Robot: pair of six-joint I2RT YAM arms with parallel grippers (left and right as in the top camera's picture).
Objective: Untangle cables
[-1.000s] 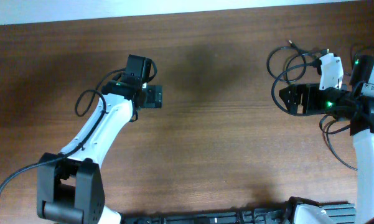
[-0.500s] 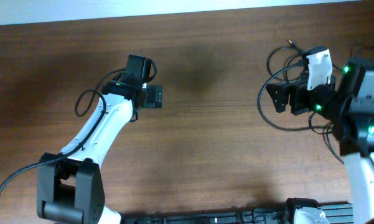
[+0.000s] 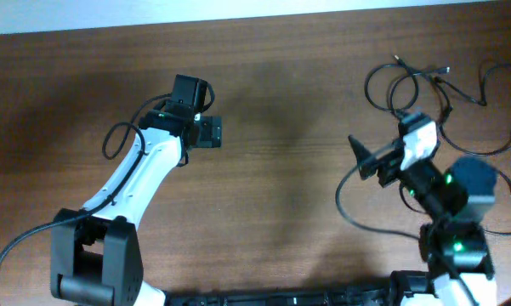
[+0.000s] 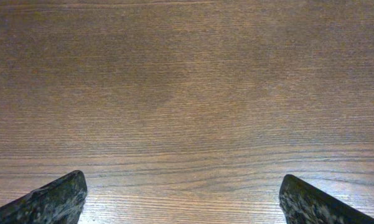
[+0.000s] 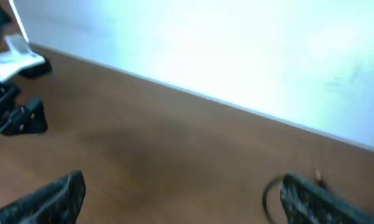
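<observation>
right arm has swung in from the far right corner and now points left, with the right hand (image 3: 363, 157) spread wide and nothing between its fingers. that uncovers the cables (image 3: 405, 82): thin black loops lying on the surface (image 3: 289, 212) near the far right edge, strands trailing off to the right. one more thin loop curves just beside the right hand. left hand (image 3: 209, 132) hasn't budged, jaws wide over bare wood, well apart from the cables.
</observation>
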